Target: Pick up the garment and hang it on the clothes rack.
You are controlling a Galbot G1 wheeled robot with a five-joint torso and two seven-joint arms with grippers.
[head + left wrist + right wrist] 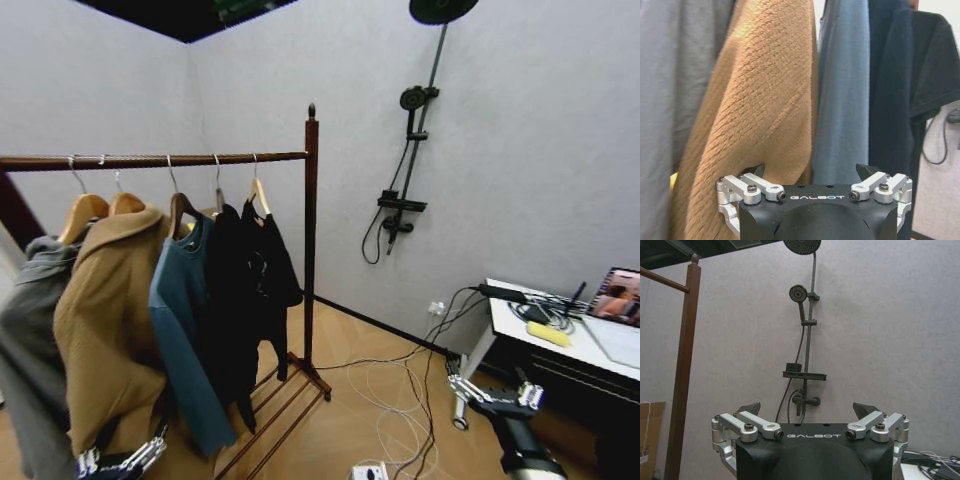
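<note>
On clothes rack bar, garment hangs nearest post; left end effector spread below coats; right end effector spread, well apart.

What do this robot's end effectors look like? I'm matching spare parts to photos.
Both look alike. The left end effector and right end effector each have a matte black housing with white "GALBOT" lettering, silver metal linkage bars fixed with dark screws, and black pointed fingertips. From the head camera, the right end effector sits on a black cylindrical forearm.

Soft, even indoor light; sharp views, slight bending at the edges.
</note>
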